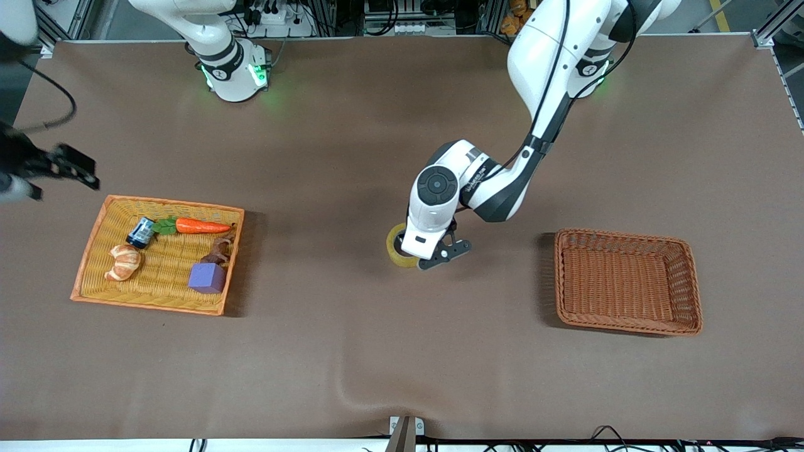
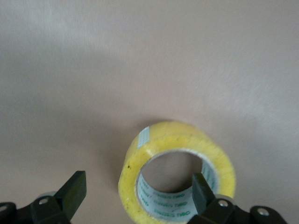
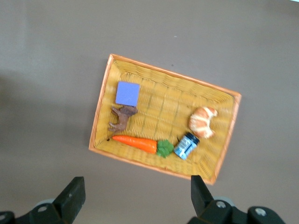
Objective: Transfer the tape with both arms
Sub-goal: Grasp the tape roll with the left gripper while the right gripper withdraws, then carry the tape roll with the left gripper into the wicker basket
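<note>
Brown matte worktop (image 1: 352, 351), slightly rippled near the front camera's edge; aluminium framing and cables along the edge by the arm bases.

Tape (image 1: 399, 246) lies flat near mid-worktop, between the two baskets, core axis roughly upright. From the tape, the yellow wicker tray (image 1: 88, 263) lies at about 9 o'clock in the front view, the empty brown wicker basket (image 1: 628, 326) at about 3 o'clock.

Left end effector (image 1: 440, 254) is low at the tape, fingers spread and released, nothing gripped. In the left wrist view one finger (image 2: 203, 189) sits in front of the core opening, the other well clear of the roll's outer side; contact cannot be confirmed.

Right end effector (image 1: 66, 166) moves in the air over the worktop just off the tray's rim, at the right arm's end; fingers apart, empty.

Handling, as judged: light, stiff roll; glossy outer wrap likely slippery; lying flat, so it may slide if nudged. Best hold looks like pinching the ring wall, one finger inside the core, one outside.

Writing: greenish print repeats inside the core, too blurred to read. Small pale label on the roll's outer face, unreadable.

Tray holds a toy carrot (image 1: 201, 226), croissant (image 1: 124, 262), purple block (image 1: 206, 277), blue can (image 1: 141, 232) and a brown animal figure (image 1: 218, 250).
</note>
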Available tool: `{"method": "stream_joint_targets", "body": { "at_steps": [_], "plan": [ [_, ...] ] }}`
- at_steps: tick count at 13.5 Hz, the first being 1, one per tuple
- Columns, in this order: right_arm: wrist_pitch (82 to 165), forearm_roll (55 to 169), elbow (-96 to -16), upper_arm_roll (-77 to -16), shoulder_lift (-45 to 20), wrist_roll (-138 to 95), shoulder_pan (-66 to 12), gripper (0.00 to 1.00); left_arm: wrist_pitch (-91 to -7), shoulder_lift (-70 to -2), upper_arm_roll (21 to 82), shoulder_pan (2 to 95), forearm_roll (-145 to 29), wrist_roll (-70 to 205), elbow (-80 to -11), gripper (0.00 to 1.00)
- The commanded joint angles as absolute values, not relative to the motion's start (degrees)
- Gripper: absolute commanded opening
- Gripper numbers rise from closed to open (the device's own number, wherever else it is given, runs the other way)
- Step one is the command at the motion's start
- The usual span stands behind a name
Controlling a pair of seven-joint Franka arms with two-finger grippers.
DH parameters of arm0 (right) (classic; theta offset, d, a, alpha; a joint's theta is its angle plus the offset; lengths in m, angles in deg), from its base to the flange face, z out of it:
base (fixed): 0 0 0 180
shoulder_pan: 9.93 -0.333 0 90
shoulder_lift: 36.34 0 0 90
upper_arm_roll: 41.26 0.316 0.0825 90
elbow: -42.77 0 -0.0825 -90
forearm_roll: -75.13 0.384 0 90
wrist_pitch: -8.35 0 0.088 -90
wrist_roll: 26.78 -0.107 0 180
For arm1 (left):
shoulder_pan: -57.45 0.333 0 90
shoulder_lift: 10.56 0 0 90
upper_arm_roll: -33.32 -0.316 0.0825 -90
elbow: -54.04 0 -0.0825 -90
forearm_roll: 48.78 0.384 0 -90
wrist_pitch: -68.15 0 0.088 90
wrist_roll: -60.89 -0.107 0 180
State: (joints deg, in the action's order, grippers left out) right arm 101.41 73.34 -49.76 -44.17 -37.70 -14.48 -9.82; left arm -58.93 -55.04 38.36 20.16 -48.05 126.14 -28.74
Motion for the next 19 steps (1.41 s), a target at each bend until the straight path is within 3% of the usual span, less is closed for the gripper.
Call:
{"method": "stream_joint_targets", "body": {
  "at_steps": [1,2,3,4,6,7,9,14,19],
  "plan": [
    [100.29,71.7,-52.06,-43.37,-40.81,-19.39,-8.87,1.0,-58.59,-54.77,37.71,18.87,-48.34,127.95,-30.33,1.0],
    [100.03,71.7,-52.06,-43.28,-40.99,-20.71,-8.87,1.0,-58.59,-55.9,37.71,18.87,-47.99,127.96,-30.25,1.0],
    [99.24,71.7,-51.97,-43.28,-40.99,-21.59,-8.96,1.0,-58.59,-56.52,37.71,18.52,-46.24,128.04,-30.07,0.94],
    [98.19,71.7,-51.54,-43.28,-40.99,-20.99,-8.87,1.0,-58.59,-57.05,37.71,18.17,-44.31,128.13,-30.07,0.69],
    [96.77,73.19,-50.31,-43.54,-40.47,-18.45,-8.17,1.0,-58.59,-57.32,37.8,18.16,-43.77,128.04,-30.07,0.07],
    [96.77,73.98,-49.61,-43.54,-40.03,-18.44,-8.17,1.0,-58.59,-57.32,37.71,18.51,-43.68,127.35,-29.9,0.0],
    [96.68,74.42,-49.51,-43.54,-40.03,-18.52,-7.12,1.0,-56.59,-56.01,37.54,19.91,-43.68,127.34,-29.63,0.0],
    [96.51,75.92,-49.51,-43.54,-39.68,-18.44,-6.68,1.0,-38.85,-41.61,37.54,31.41,-43.59,112.25,-30.16,0.0],
    [95.63,75.56,-49.43,-43.11,-39.68,-18.44,-5.2,1.0,-32.66,-36.48,38.06,51.51,-44.2,91.69,-31.38,0.0]
  ]
}}
